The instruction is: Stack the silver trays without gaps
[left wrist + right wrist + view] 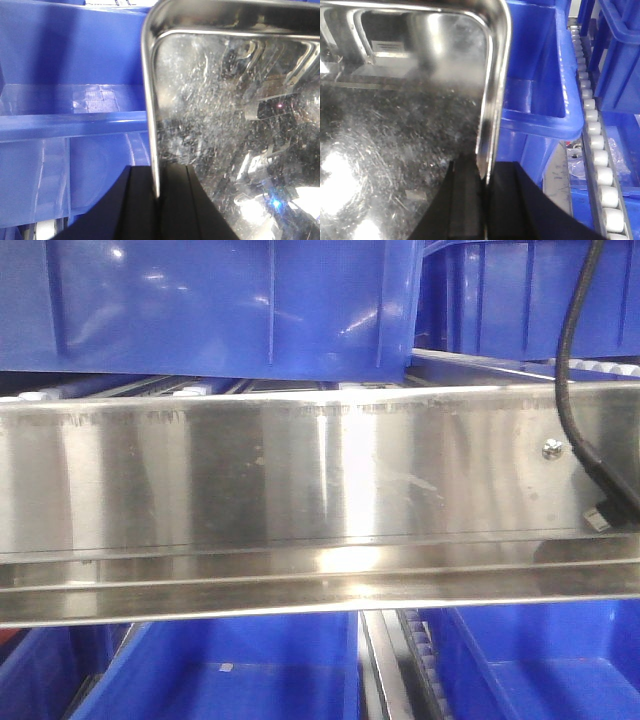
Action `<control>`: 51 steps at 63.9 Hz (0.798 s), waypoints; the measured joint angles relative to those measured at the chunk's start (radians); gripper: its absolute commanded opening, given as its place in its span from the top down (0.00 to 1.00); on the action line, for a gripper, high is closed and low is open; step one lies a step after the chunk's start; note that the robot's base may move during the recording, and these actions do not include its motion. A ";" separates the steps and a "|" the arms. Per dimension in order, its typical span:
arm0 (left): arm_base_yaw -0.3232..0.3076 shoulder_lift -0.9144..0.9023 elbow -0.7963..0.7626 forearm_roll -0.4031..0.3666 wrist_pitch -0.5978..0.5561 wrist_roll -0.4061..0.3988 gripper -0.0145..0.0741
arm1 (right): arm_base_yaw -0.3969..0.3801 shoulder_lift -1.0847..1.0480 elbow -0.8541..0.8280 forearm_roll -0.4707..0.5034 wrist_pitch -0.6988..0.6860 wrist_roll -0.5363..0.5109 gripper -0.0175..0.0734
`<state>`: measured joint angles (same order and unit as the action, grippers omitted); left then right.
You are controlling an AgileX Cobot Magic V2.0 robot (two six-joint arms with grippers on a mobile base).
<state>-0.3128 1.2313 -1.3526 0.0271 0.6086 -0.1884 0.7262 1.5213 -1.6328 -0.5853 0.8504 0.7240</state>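
While the left gripper [156,176] pinches the tray [225,125] by its left rim, the right gripper [484,176] pinches its right rim, so it lies between the two

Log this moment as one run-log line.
left pincer: shut on silver tray rim | right pincer: shut on silver tray rim | around: blue bins | stack: not in view

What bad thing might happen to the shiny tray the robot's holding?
The left gripper and right gripper pinch the silver tray only by its thin, shiny rim, so it might slip and drop. Blue bins show just beyond its edges, so a swing may bump one.
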 measured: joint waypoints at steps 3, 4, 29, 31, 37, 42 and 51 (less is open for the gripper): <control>0.000 0.000 0.000 0.000 0.000 0.000 0.86 | 0.000 0.000 0.000 0.000 0.000 0.000 0.89; 0.000 0.000 0.000 0.000 0.000 0.000 0.86 | 0.000 0.000 0.000 0.000 0.000 0.000 0.89; -0.001 0.000 0.000 0.021 0.011 -0.052 0.86 | 0.000 0.000 0.000 -0.002 0.010 -0.002 0.89; -0.002 0.000 0.000 0.029 0.016 -0.052 0.86 | 0.000 0.000 0.000 0.000 0.012 -0.002 0.89; -0.004 0.002 0.000 0.041 0.033 -0.061 0.86 | 0.000 0.000 0.000 0.002 0.018 -0.002 0.89; -0.004 0.004 0.000 0.045 0.041 -0.071 0.86 | 0.000 0.000 0.000 0.002 0.018 -0.004 0.89; -0.004 0.006 0.000 0.045 0.036 -0.074 0.86 | 0.000 0.000 0.000 0.002 0.018 -0.004 0.89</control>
<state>-0.3165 1.2375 -1.3526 0.0725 0.6443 -0.2628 0.7262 1.5213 -1.6328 -0.5831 0.8685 0.7203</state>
